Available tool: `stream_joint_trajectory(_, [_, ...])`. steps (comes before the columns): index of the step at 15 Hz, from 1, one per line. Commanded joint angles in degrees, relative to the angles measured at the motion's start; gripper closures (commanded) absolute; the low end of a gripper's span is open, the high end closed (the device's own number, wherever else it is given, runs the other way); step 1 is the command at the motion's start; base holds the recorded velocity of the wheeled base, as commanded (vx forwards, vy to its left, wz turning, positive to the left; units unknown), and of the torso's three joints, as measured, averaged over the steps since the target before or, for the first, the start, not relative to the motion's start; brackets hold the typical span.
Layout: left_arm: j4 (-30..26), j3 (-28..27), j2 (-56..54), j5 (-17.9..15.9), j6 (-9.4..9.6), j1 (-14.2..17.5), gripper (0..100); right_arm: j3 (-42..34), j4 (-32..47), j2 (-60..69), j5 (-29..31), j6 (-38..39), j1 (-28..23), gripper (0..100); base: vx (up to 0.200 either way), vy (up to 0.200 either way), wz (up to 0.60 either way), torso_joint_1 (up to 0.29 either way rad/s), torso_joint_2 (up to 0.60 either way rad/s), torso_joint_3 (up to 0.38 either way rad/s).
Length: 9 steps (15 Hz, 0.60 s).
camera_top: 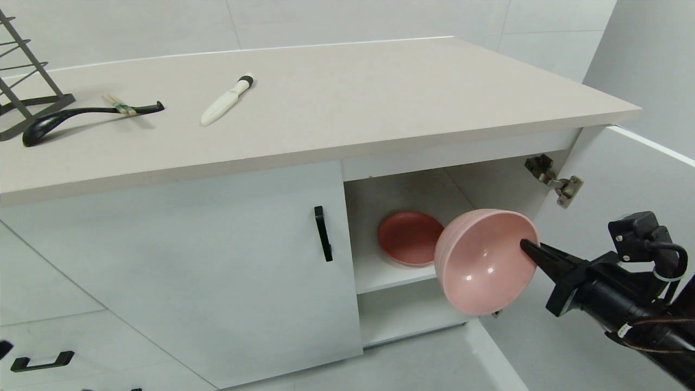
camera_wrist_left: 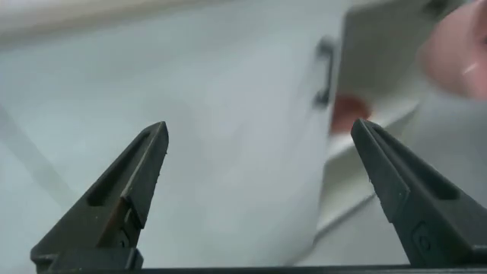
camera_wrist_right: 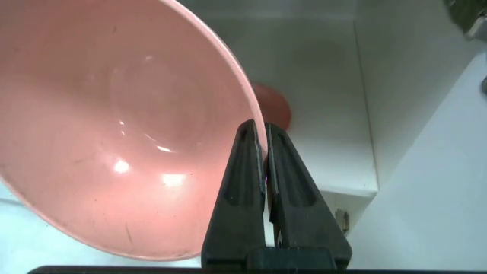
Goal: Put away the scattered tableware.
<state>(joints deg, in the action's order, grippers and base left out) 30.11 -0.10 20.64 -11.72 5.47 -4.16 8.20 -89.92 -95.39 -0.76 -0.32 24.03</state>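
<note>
The right gripper [camera_top: 525, 245] pinches the rim of the pink bowl [camera_top: 478, 266], which tilts just outside the open cabinet, in front of the shelf [camera_top: 391, 279] where a red plate [camera_top: 408, 237] lies. The left gripper [camera_wrist_left: 259, 125] hangs with its fingers spread wide, facing the closed door [camera_top: 217, 260].

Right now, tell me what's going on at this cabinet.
The right gripper pinches the rim of a glossy pink bowl, holding it tilted before the open white cabinet, where a round red plate lies on the upper shelf. The left gripper hangs open, empty. A black ladle, wooden chopsticks and a cream knife lie on the beige countertop.
</note>
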Motion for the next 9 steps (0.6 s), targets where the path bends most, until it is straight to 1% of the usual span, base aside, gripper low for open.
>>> stream_joint_trajectory(1, [-16.0, 0.0, -15.8, 2.6, 2.26, 7.9, 0, -0.6, -0.1, -0.8, 0.0, 0.0, 0.6, 100, 0.0, 0.0, 0.0, 0.0, 0.0, 0.0])
stream_joint_trajectory(2, [-19.9, 0.0, -16.0, 4.4, 1.82, 7.8, 0, -1.3, -0.1, -2.1, 0.0, 0.0, 0.6, 100, 0.0, 0.0, 0.0, 0.0, 0.0, 0.0])
stream_joint_trajectory(4, [-20.5, -0.2, -16.0, 4.3, 5.16, 7.6, 0, -3.4, -0.1, -3.9, 0.0, 0.0, 0.6, 100, 0.0, 0.0, 0.0, 0.0, 0.0, 0.0])
stream_joint_trajectory(5, [-22.2, -0.1, -14.3, 3.6, 6.83, 4.7, 0, -3.6, -0.1, -5.3, 0.0, 0.0, 0.6, 100, 0.0, 0.0, 0.0, 0.0, 0.0, 0.0])
stream_joint_trajectory(6, [-26.1, -0.1, -14.5, 3.6, 6.39, 3.3, 0, -3.3, -0.1, -5.9, 0.0, 0.0, 0.6, 100, 0.0, 0.0, 0.0, 0.0, 0.0, 0.0])
stream_joint_trajectory(7, [-27.7, -0.3, -15.5, 3.6, 4.28, 3.1, 0, -3.0, -0.1, -6.4, 0.0, 0.0, 0.6, 100, 0.0, 0.0, 0.0, 0.0, 0.0, 0.0])
stream_joint_trajectory(8, [-26.9, -0.2, -18.7, 3.5, 1.82, 3.3, 0, -2.6, -0.1, -7.1, 0.0, 0.0, 0.6, 100, 0.0, 0.0, 0.0, 0.0, 0.0, 0.0])
stream_joint_trajectory(9, [-26.5, -0.3, -20.6, 4.2, 2.09, 4.1, 0, -1.7, -0.1, -7.9, 0.0, 0.1, 0.6, 100, 0.0, 0.0, 0.0, 0.0, 0.0, 0.0])
